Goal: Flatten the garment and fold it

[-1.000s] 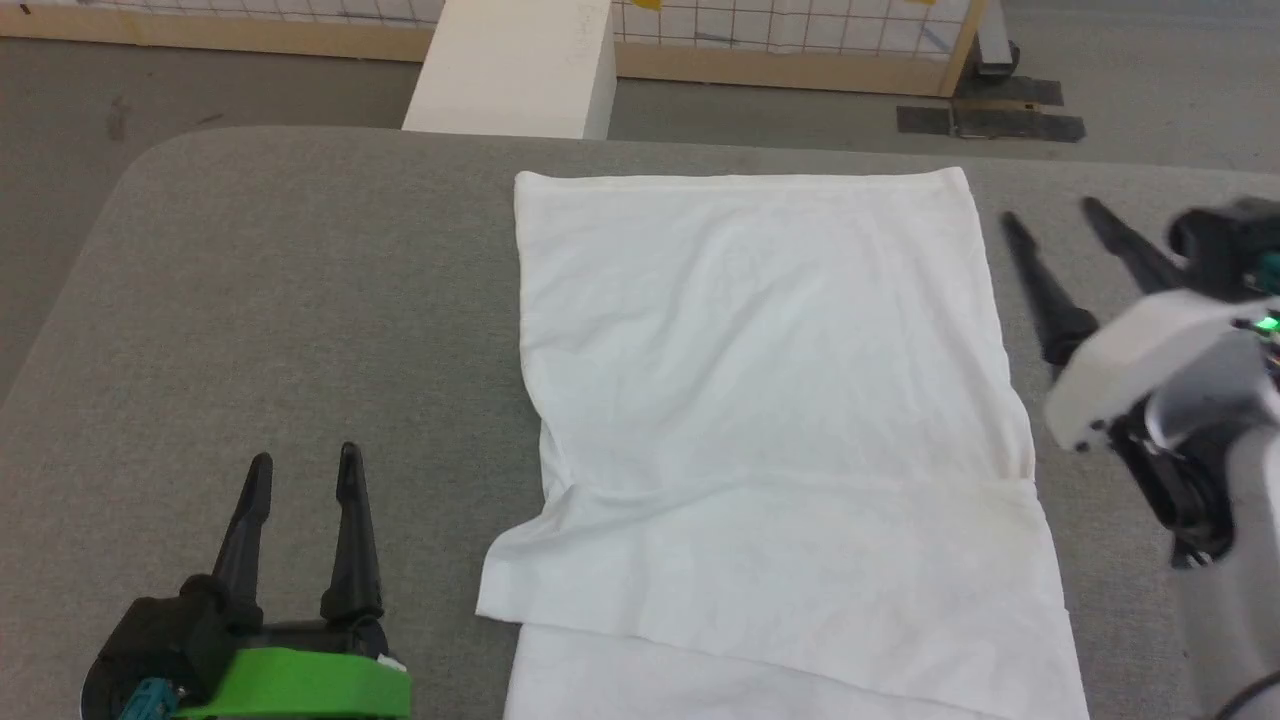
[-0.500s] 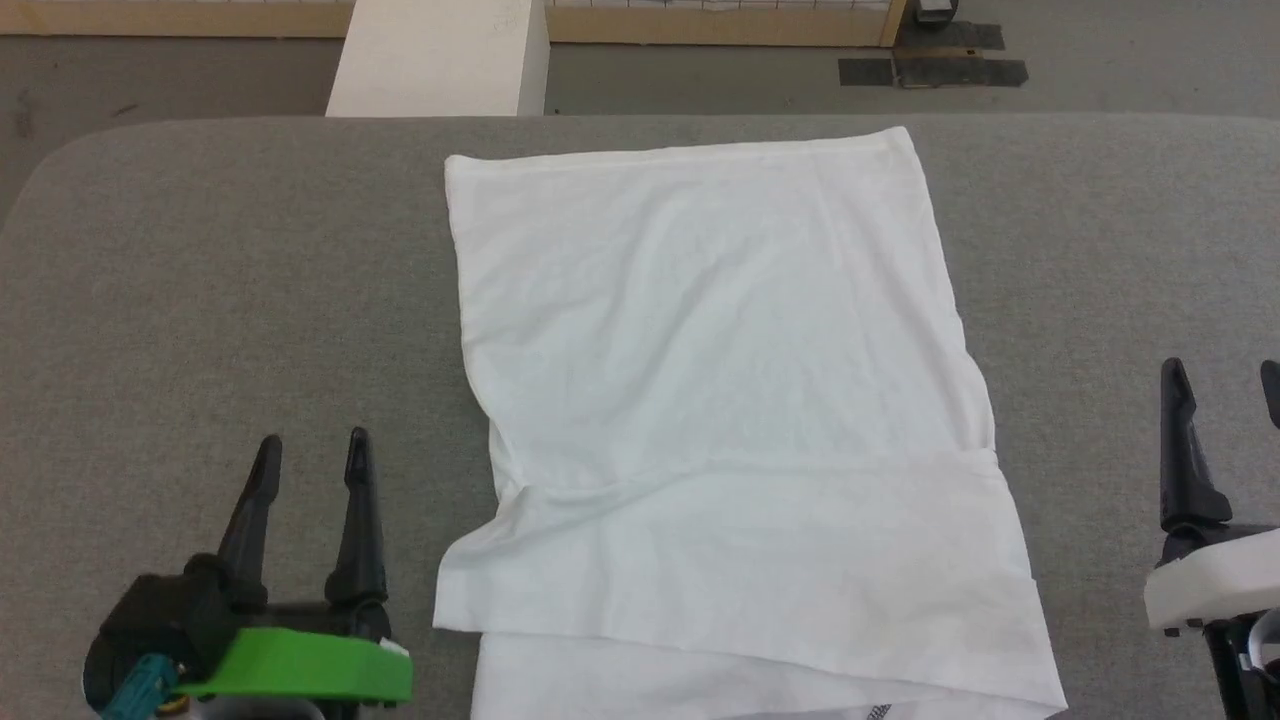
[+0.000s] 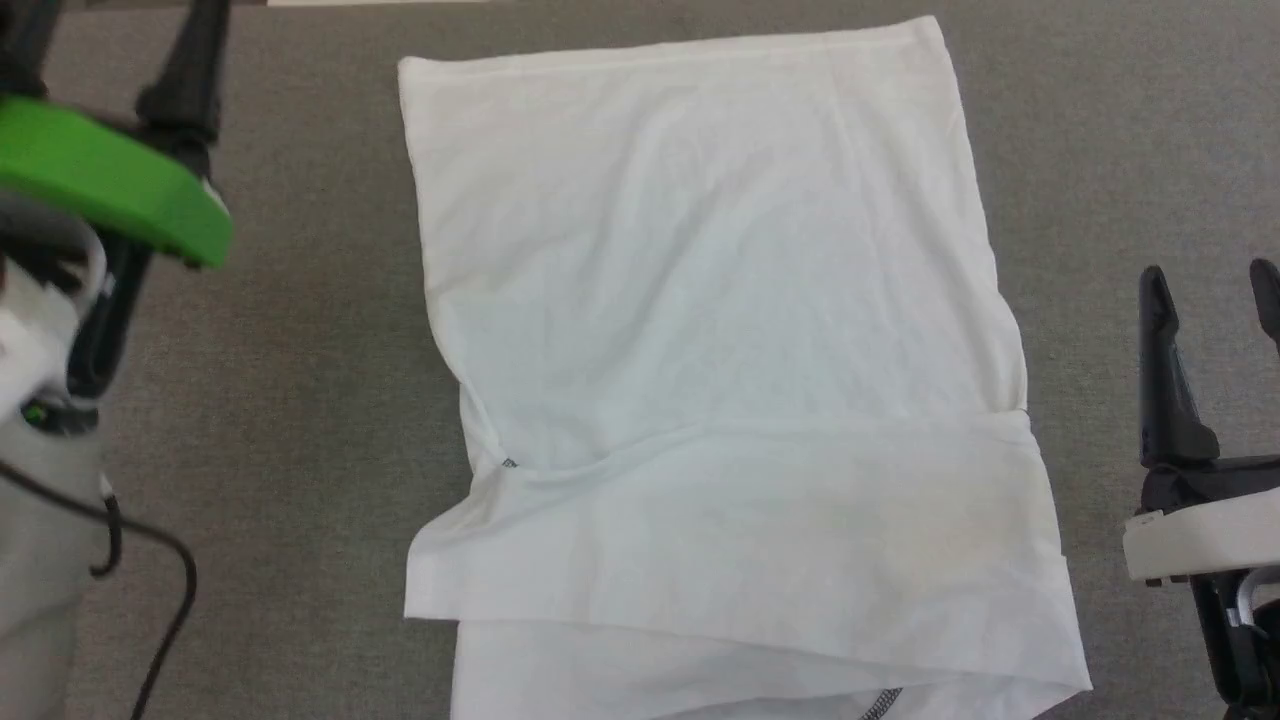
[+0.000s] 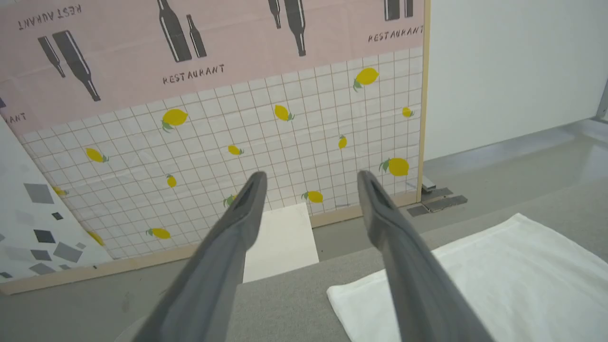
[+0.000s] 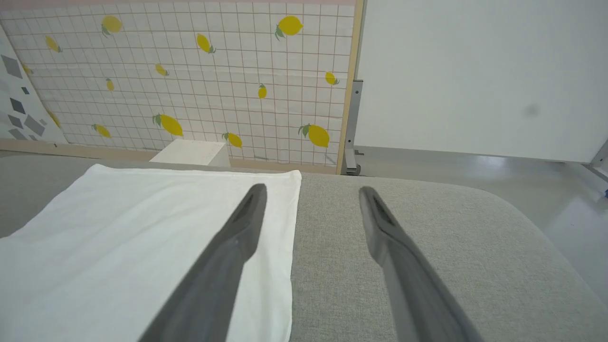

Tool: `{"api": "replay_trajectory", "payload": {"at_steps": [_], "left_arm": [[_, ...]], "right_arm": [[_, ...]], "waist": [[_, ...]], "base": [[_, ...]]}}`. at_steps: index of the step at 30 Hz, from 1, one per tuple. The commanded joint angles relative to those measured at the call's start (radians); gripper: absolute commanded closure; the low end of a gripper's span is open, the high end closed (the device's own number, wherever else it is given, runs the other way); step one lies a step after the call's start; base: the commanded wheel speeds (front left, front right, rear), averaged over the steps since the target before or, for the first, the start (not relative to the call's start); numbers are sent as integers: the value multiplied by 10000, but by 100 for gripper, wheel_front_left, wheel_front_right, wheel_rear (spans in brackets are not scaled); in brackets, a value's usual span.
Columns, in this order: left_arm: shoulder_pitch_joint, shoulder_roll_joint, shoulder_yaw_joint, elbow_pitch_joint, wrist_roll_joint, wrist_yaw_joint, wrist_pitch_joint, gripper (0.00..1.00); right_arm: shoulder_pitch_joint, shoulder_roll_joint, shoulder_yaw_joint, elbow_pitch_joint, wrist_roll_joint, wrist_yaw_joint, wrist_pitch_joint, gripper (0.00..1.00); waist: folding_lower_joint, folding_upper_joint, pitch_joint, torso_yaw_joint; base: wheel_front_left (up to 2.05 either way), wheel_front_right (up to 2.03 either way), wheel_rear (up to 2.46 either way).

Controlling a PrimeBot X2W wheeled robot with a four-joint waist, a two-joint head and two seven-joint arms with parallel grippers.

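The garment (image 3: pixel 720 340) is white and lies flat on the grey table (image 3: pixel 300 350) as a folded rectangle. A near layer is folded over it, a small tag (image 3: pixel 508 463) shows at the left fold, and dark zigzag stitching (image 3: pixel 880 703) peeks out at the bottom edge. My left gripper (image 3: pixel 105 40) is at the upper left, open and empty, left of the garment's far-left corner. In its wrist view the left gripper (image 4: pixel 311 175) hangs over the table with the garment (image 4: pixel 475 275) to its right. My right gripper (image 3: pixel 1210 290) stands open and empty, right of the garment's right edge. The right gripper (image 5: pixel 312 189) hangs over bare table beside the garment (image 5: pixel 133 237).
A rigid white box (image 4: pixel 280 242) stands on the floor beyond the table's far edge, before a tiled lemon-print panel (image 4: pixel 285 142); the box (image 5: pixel 190 152) also shows past the garment. A black cable (image 3: pixel 150 600) hangs by my left forearm. The table's rounded far-right corner (image 5: pixel 498 199) drops to the floor.
The head camera has tilted down and the picture has shifted. My left gripper went from the garment's near-left corner toward its far-left corner. My right gripper drew back from the far-right side to the near right.
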Motion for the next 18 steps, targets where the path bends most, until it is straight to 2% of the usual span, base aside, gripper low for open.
{"api": "replay_trajectory", "payload": {"at_steps": [1,7,18], "left_arm": [[-626,91,-67,373,-63,-133,282,0],[-2880,281,-597,2342,-363,-541,1476,0],[-4001,789,-1350,4242,-729,-788,2421,0]], "right_arm": [[-195,9,81,-112,-27,-13,13,0],[-516,10,317,-259,172,-13,-93,0],[-903,10,424,-158,326,-13,-304,0]], "waist": [[0,0,950,-193],[0,0,2041,-539],[0,0,3279,-1168]], "base": [[0,0,0],[0,0,0],[0,0,0]]}}
